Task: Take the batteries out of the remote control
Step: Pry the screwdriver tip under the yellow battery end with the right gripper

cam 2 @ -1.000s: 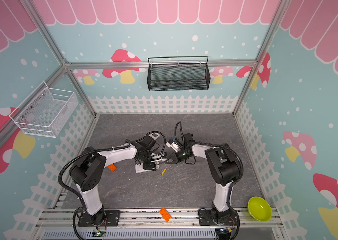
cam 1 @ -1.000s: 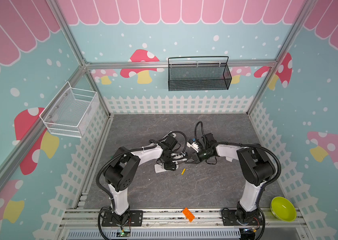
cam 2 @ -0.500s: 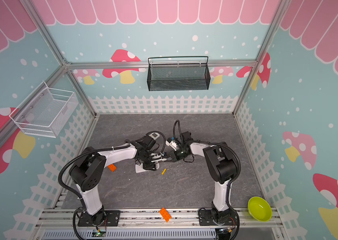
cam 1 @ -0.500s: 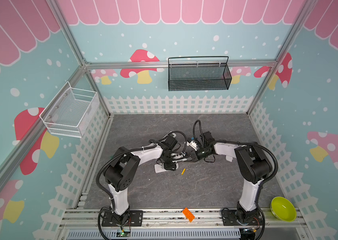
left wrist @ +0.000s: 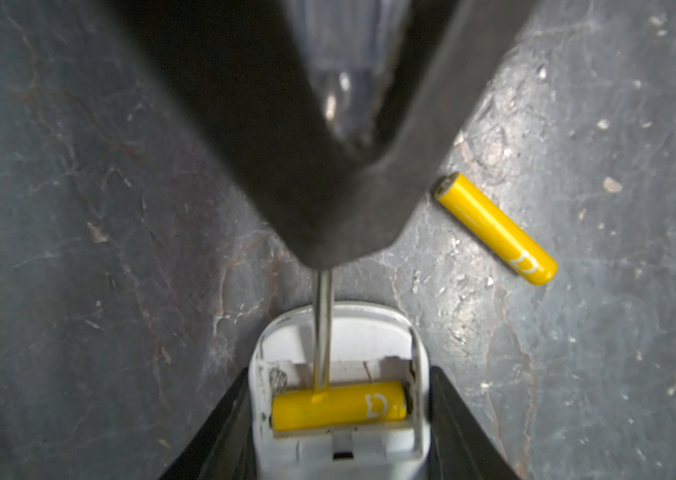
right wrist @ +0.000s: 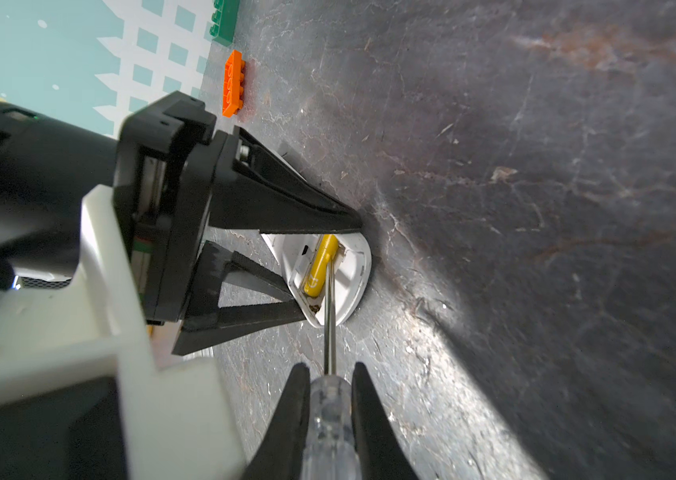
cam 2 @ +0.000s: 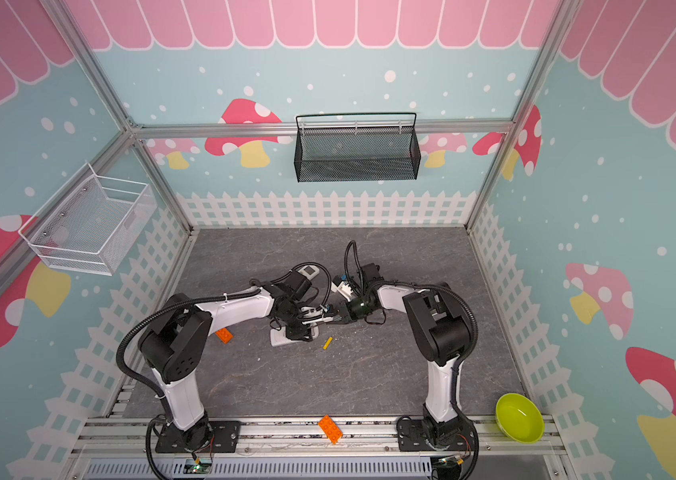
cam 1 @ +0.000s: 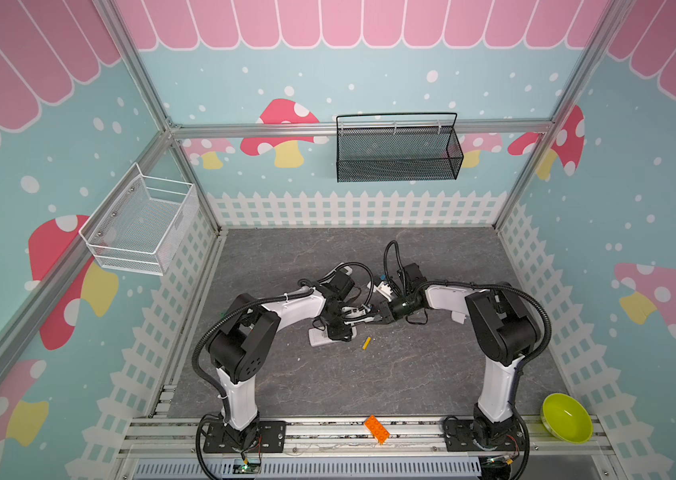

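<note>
My right gripper (right wrist: 330, 368) clamps the screwdriver (right wrist: 330, 419), my left gripper (left wrist: 339, 372) pinches the remote (left wrist: 369, 332); tip seemingly atop the battery (left wrist: 340, 409), so I'd slide under, lever gently.

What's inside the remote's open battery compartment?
One yellow battery lies in the remote, with the screwdriver tip on it. The slot beside it looks empty. Anything under the battery is hidden.

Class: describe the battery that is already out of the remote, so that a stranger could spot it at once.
On the grey table, find the white remote where the two arms meet. Right of it in both top views lies a yellow battery on the bare surface. Unlike its twin, which sits in the remote's open compartment, nothing touches it.
</note>
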Robot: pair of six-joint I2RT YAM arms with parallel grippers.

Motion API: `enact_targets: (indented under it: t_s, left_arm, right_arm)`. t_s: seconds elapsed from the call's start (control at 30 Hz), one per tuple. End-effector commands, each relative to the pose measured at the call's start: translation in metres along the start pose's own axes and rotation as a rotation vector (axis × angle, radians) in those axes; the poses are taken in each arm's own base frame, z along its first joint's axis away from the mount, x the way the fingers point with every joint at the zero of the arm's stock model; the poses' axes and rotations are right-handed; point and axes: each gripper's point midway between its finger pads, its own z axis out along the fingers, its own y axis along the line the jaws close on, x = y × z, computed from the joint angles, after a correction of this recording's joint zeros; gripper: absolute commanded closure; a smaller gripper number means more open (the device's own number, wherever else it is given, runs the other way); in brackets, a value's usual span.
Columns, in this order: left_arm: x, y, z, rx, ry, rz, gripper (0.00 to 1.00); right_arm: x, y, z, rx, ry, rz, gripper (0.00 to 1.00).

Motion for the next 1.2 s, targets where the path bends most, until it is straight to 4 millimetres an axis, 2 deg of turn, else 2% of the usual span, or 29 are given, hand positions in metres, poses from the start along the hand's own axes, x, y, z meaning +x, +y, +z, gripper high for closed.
enact_targets:
  t_s: [0.0,0.1,0.2,0.33,0.43,0.6,0.8,0.97,1.17]
  left_arm:
    - [0.01,-0.018,0.009,0.074,0.038,0.015,0.66]
    - [0.009,-0.019,0.008,0.075,0.033,0.018,0.66]
    - [0.01,-0.019,0.006,0.08,0.025,0.009,0.67]
    - [0.011,-0.019,0.006,0.071,0.031,0.016,0.67]
    - [0.01,-0.019,0.005,0.074,0.024,0.008,0.67]
    - [0.009,-0.019,0.005,0.071,0.028,0.02,0.67]
    - [0.009,-0.018,0.006,0.069,0.026,0.014,0.67]
    - [0.01,-0.015,0.006,0.064,0.03,0.007,0.67]
    - [0.009,-0.018,0.007,0.07,0.031,0.012,0.67]
  right_arm:
    - [0.012,0.001,0.019,-0.04,0.04,-0.01,1.0]
    - [0.014,0.01,0.014,-0.161,0.018,-0.002,1.0]
    - [0.013,0.003,0.006,-0.184,-0.003,0.02,1.0]
    - [0.008,-0.013,-0.004,-0.011,0.047,0.008,1.0]
    - [0.003,-0.012,-0.006,0.054,0.075,-0.001,1.0]
    - [0.016,-0.018,0.0,0.152,0.142,0.044,1.0]
    - [0.023,-0.005,0.006,0.141,0.19,0.072,1.0]
    - [0.024,0.006,0.001,0.132,0.223,0.06,1.0]
    - [0.018,0.016,0.011,-0.003,0.173,0.032,1.0]
